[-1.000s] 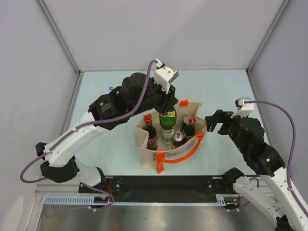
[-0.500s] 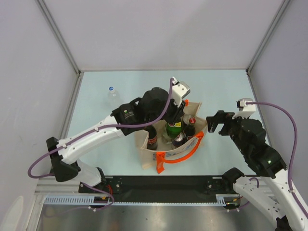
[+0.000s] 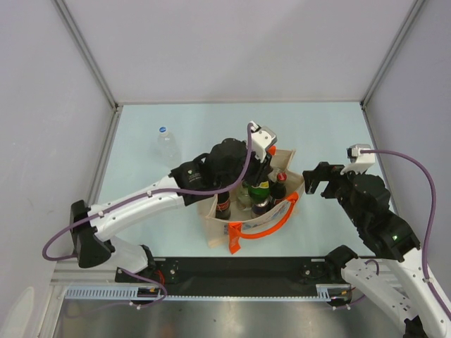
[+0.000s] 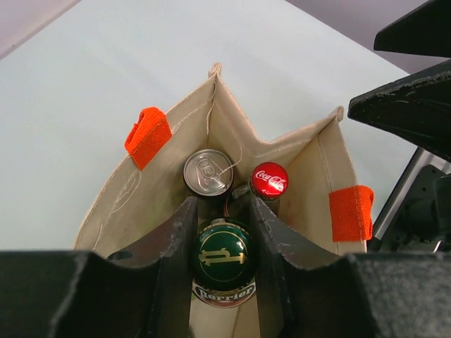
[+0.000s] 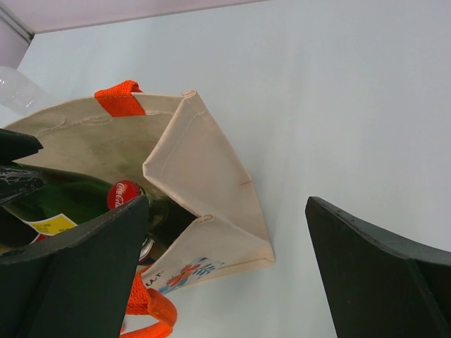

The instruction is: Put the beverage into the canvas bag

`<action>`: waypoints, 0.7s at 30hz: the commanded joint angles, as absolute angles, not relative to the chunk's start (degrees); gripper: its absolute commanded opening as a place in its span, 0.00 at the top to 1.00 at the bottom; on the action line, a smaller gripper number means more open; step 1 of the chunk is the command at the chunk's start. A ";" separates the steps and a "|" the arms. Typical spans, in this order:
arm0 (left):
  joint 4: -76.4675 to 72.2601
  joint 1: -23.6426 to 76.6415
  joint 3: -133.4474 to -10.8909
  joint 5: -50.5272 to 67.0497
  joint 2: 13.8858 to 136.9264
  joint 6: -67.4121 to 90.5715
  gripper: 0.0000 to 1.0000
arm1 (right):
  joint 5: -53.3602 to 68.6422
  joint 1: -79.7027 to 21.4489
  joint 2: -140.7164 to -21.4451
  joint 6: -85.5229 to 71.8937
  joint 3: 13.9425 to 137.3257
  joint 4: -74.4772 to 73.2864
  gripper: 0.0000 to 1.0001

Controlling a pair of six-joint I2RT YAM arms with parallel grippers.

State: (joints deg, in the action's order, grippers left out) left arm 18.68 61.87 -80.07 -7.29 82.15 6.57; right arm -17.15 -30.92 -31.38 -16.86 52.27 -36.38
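Observation:
The beverage, a green Perrier bottle (image 4: 223, 255), stands upright inside the canvas bag (image 3: 217, 227), with my left gripper (image 4: 223, 207) shut on its neck just under the cap. In the top view the green bottle (image 3: 258, 190) sits low among the other drinks, below my left gripper (image 3: 258, 174). The beige bag (image 4: 137, 193) is open at the top, with orange handles (image 3: 268, 222). My right gripper (image 3: 316, 182) hangs open just right of the bag (image 5: 204, 176), holding nothing.
A silver can (image 4: 208, 172) and a red-capped Coca-Cola bottle (image 4: 269, 180) stand in the bag beyond the green one; another dark bottle (image 3: 223, 204) is at its left side. A clear water bottle (image 3: 167, 143) stands on the table at the back left.
My left arm has swung right and lowered the green bottle down into the bag. The water bottle at the back left is now uncovered. The right arm has stayed still.

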 commanded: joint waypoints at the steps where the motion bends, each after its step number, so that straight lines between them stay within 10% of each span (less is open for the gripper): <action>1: 13.62 61.96 -76.65 -6.77 79.19 8.79 1.00 | -17.84 -30.94 -31.03 -16.79 52.38 -35.95 0.00; 21: 24.79 62.05 -83.41 -6.86 71.90 11.34 1.00 | -16.79 -30.85 -31.64 -18.10 52.12 -35.25 0.00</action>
